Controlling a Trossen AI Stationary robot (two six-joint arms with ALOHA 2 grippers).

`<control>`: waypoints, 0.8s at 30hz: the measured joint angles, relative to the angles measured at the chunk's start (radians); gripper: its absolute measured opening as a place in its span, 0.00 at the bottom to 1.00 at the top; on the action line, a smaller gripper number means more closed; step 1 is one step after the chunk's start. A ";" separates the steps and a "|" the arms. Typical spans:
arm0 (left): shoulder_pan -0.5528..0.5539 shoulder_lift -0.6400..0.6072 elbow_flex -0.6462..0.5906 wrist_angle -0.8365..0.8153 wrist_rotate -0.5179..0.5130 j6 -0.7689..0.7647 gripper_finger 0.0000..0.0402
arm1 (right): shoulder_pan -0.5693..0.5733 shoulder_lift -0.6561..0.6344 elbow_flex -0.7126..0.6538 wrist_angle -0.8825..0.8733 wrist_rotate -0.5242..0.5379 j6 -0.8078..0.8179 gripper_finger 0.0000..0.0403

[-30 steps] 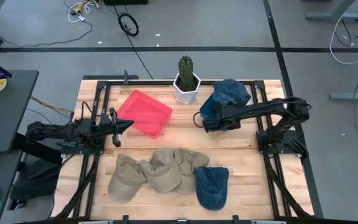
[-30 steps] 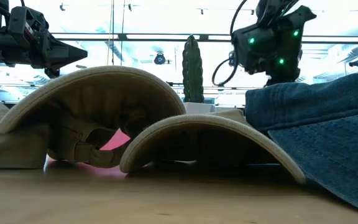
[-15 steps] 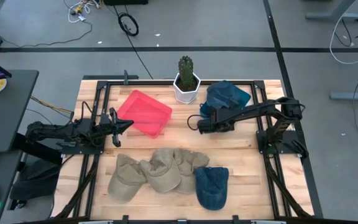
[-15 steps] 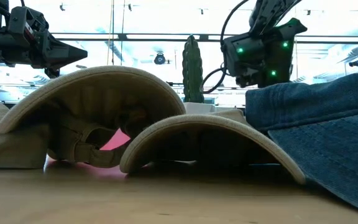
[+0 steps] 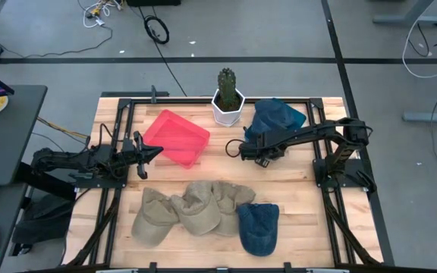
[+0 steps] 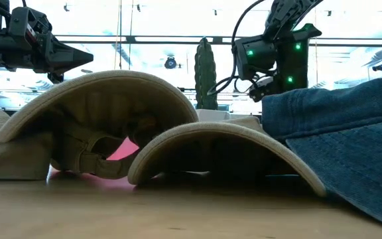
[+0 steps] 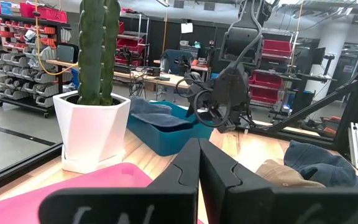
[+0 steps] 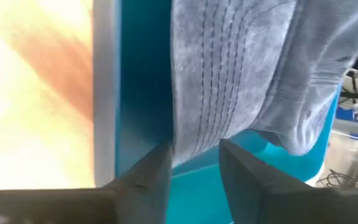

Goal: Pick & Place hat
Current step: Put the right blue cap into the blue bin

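A blue denim hat (image 5: 278,117) lies in a teal tray (image 5: 250,135) at the table's far right, its brim (image 8: 216,93) over the tray's wall. My right gripper (image 5: 253,145) is open just at the tray's near left side. In the right wrist view (image 8: 194,177) its fingers stand on either side of the brim's edge. My left gripper (image 5: 158,150) is shut and empty, held level at the near edge of a pink tray (image 5: 177,136). Three tan hats (image 5: 192,208) and a second denim hat (image 5: 258,226) lie on the table near the front. My right gripper has its open fingers (image 8: 145,180) beside the edge of the hat's brim (image 8: 197,146). I cannot tell whether they touch it. The hat lies in the teal tray.
A potted cactus (image 5: 228,97) in a white pot stands at the far middle, between the two trays. The hats in front fill the low view (image 6: 178,153). Bare wood shows between the trays and the row of hats (image 5: 279,182).
My right gripper has gone a little to the left and down, to the teal tray's near left side. The blue hat has sunk lower into the tray and lies flatter than before.
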 joint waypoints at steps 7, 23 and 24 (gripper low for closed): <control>0.000 0.000 0.000 0.000 0.000 0.000 0.01 | 0.002 -0.035 0.000 0.011 -0.063 -0.056 0.48; 0.000 0.000 0.000 0.000 0.000 0.000 0.01 | -0.089 -0.357 0.000 0.138 0.000 -0.094 0.52; 0.000 0.000 0.000 0.000 0.000 0.000 0.01 | -0.110 -0.359 0.000 0.170 -0.003 -0.121 0.51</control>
